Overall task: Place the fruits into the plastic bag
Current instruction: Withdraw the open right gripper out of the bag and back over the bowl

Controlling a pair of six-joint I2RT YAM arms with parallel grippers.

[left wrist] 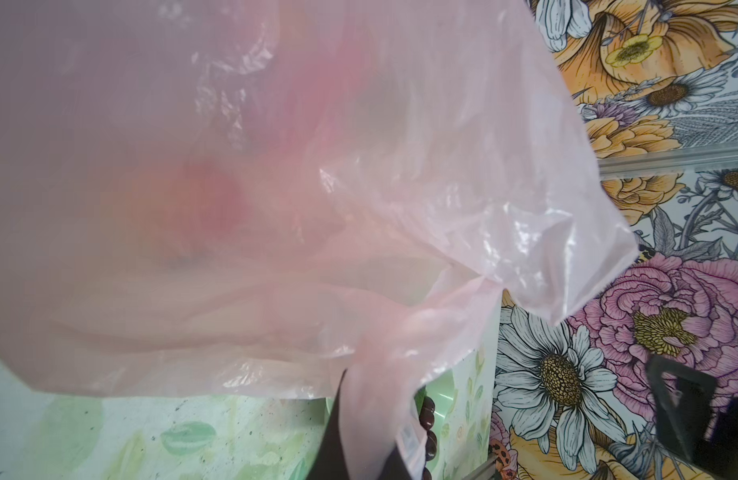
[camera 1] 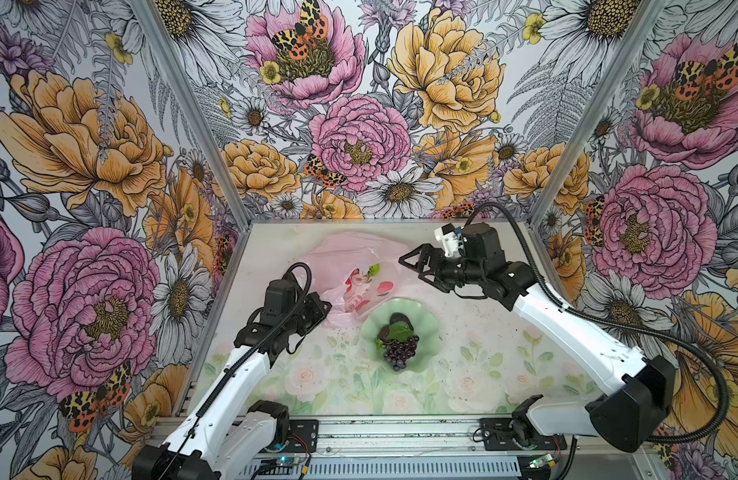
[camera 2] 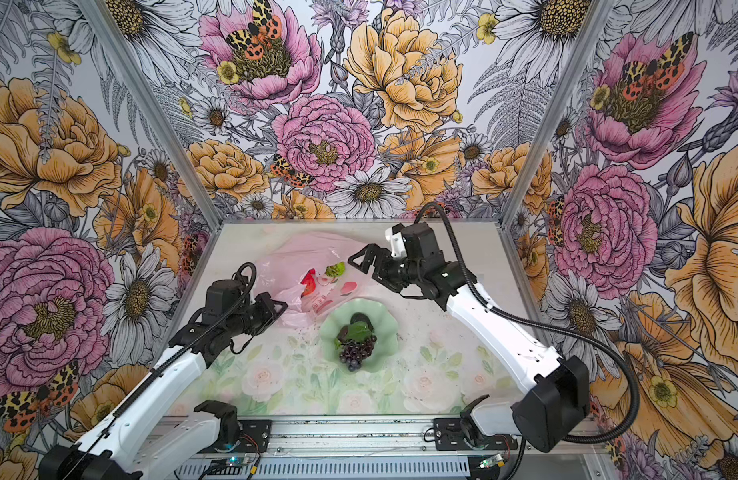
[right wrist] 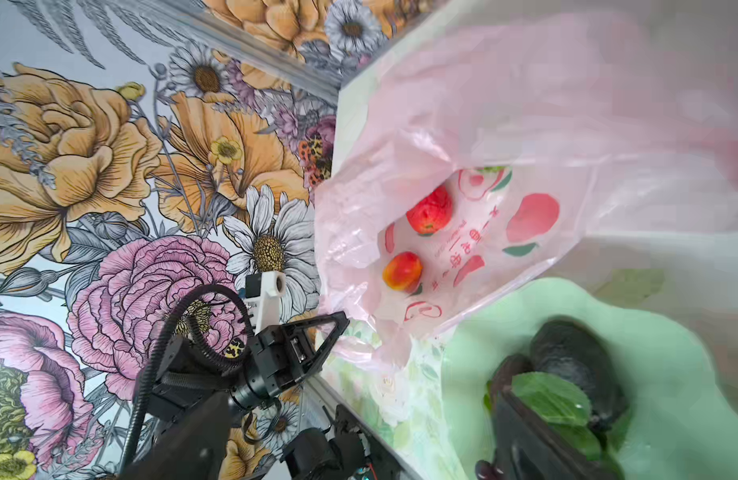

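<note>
Counting what sits on the floral table [camera 1: 483, 374] gives one plastic bag [camera 1: 346, 253] and one dish [camera 1: 427, 328]. The plastic bag is thin, pale pink and see-through. In both top views it lies crumpled at the far middle of the table, its near edge just beside the dish's far rim.

The left gripper [camera 1: 323, 308] is clamped tight on the bag's near left edge, with a strip of pink film pinched between its jaws. The right gripper [camera 1: 413, 268] hangs over the bag's right side, jaws spread wide and nothing between them.

Inside the bag's open mouth the right wrist view shows two fruits, one red fruit [right wrist: 429, 210] and one orange-red fruit [right wrist: 402, 272]. They lie near each other without touching, on film printed with red marks. A top view adds one bumpy green fruit [camera 1: 373, 270] at the far side of the opening; whether it lies inside or on the film I cannot tell.

The pale green scalloped dish holds one grape bunch [camera 1: 398, 353], dark purple with one green leaf [camera 1: 400, 331], and one blackish lump [camera 1: 399, 319] just beyond the leaf. A second dark shape shows at the leaf's left edge, too hidden to name.
</note>
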